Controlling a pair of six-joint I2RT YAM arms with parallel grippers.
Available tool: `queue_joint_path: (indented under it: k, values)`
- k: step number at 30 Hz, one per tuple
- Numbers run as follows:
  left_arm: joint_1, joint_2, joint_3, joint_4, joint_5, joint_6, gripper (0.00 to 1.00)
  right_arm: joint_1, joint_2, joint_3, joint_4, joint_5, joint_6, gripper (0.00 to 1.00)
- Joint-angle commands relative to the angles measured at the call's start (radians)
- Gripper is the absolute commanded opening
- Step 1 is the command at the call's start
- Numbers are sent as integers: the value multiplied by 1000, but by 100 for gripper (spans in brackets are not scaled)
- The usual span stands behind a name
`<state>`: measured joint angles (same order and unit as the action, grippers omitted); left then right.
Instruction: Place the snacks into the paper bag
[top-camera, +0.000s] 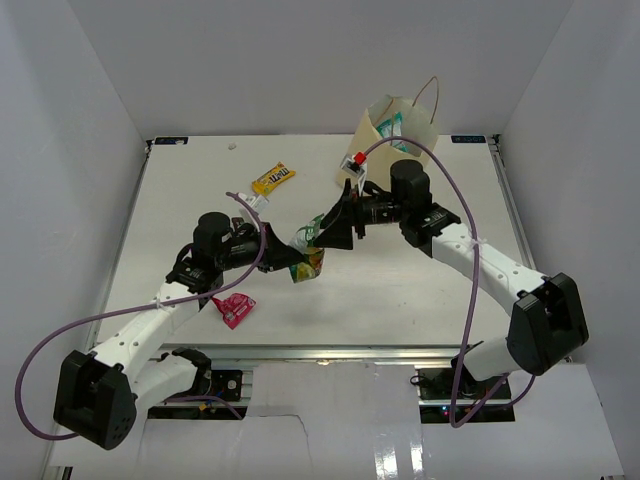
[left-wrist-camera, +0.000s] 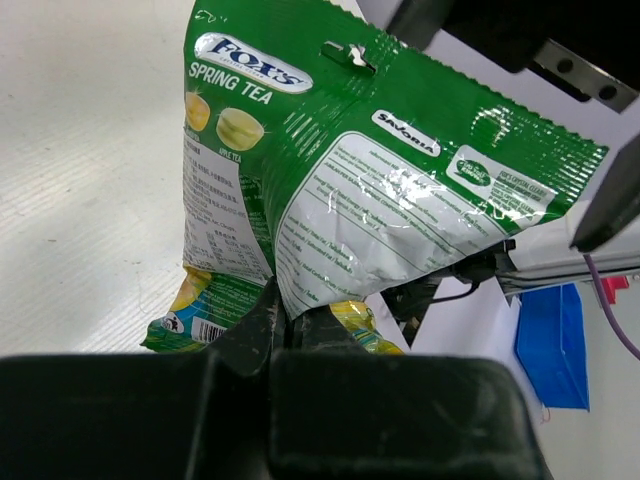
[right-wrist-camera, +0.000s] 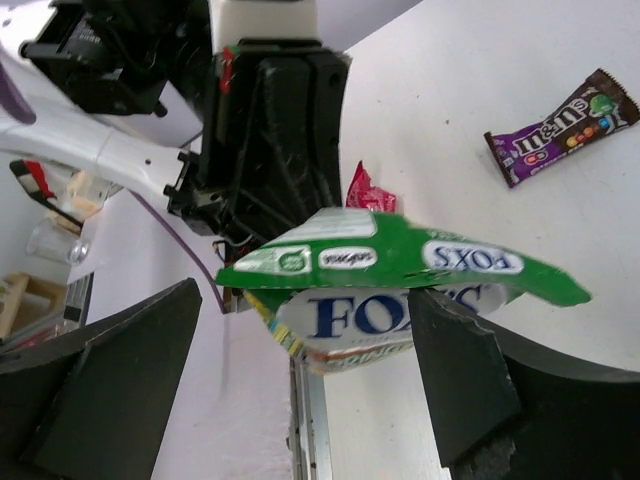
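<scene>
Snacks are spread over the white surface (top-camera: 420, 290); at far left a red wrapper (top-camera: 234, 309) lies flat beside the left forearm, near the front edge; further back a yellow packet (top-camera: 272, 179) lies alone. Left of centre, the left arm reaches forward and inward with its wrist low; the left hand (left-wrist-camera: 290, 322) is pressed together on the middle of a green packet (left-wrist-camera: 380, 180), holding it upright above the surface.

That packet looks light, glossy and crinkly, with loose sweets shifting inside, so it will probably sag and slip. A flat crimped seam seems the best hold, and the top one with the hang hole is free.

Just right of it, the right arm bends back from the far side, its wrist level; the right hand (right-wrist-camera: 300, 385) is spread wide, its fingers either side of that top edge, though I cannot tell if they touch it. Far right at the back stands the paper bag (top-camera: 372, 128), open, a teal-white pouch (top-camera: 390, 124) already inside.
</scene>
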<state>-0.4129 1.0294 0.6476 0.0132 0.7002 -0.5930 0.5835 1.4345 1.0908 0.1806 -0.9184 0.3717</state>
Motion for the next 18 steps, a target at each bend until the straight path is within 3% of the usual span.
queue_joint_path:
  k: [1,6,11,18]
  values:
    - [-3,-38,4,62,-45,-7,0,-2,-49,32,-58,-76,-105,90]
    - [-3,-42,24,64,-45,-4,0,16,-78,46,-179,51,-243,90]
    - [-3,-25,23,91,-24,-22,0,71,-65,70,-244,288,-258,91]
    - [-3,-14,24,113,2,-37,0,139,9,116,-213,348,-244,97]
